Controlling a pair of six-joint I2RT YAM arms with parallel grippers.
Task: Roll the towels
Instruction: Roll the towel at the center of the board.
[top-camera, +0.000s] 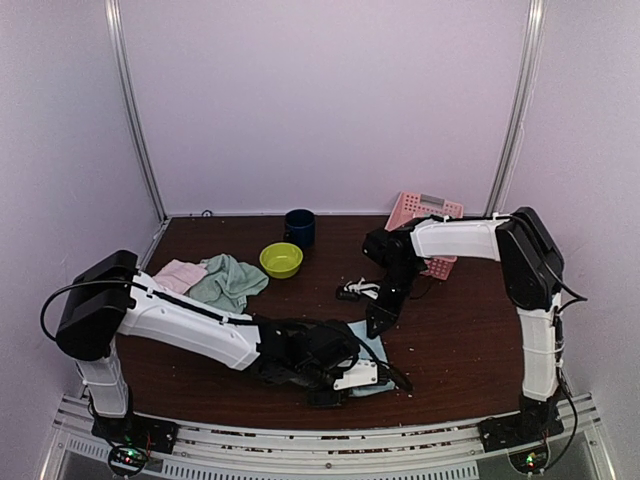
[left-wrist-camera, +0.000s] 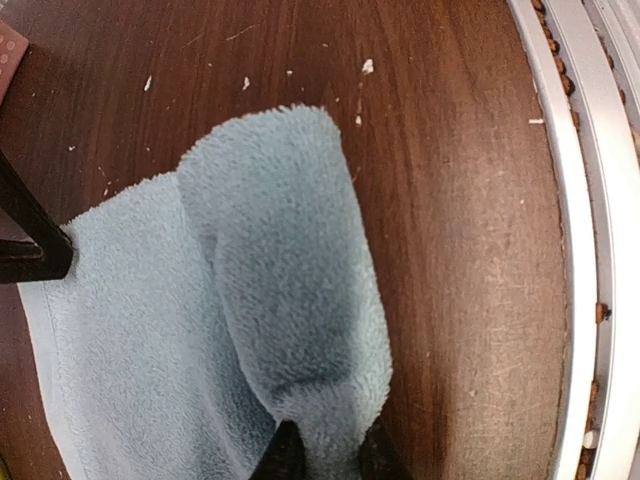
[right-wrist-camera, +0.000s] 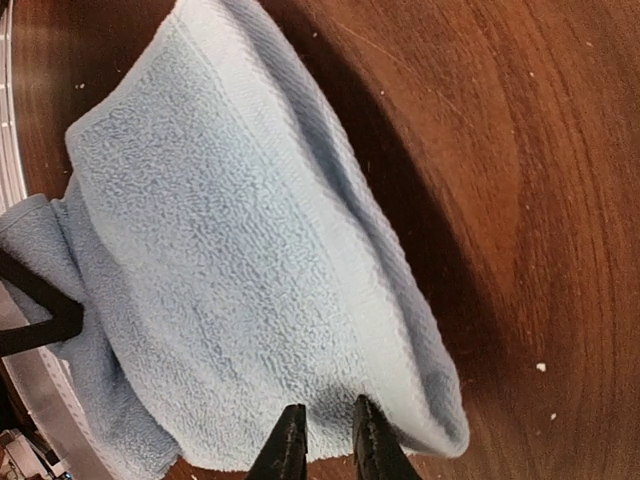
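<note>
The left gripper (left-wrist-camera: 325, 452) pinches the rolled end of the pale blue towel (left-wrist-camera: 285, 290) between narrowed fingers; the right gripper (right-wrist-camera: 325, 432) likewise clamps its hem.

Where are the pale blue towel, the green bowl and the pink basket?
pale blue towel (left-wrist-camera: 290, 300), left wrist view, folded-over flap.
green bowl (top-camera: 281, 270), top external view, front wall.
pink basket (top-camera: 410, 215), top external view, upper lattice.
</note>
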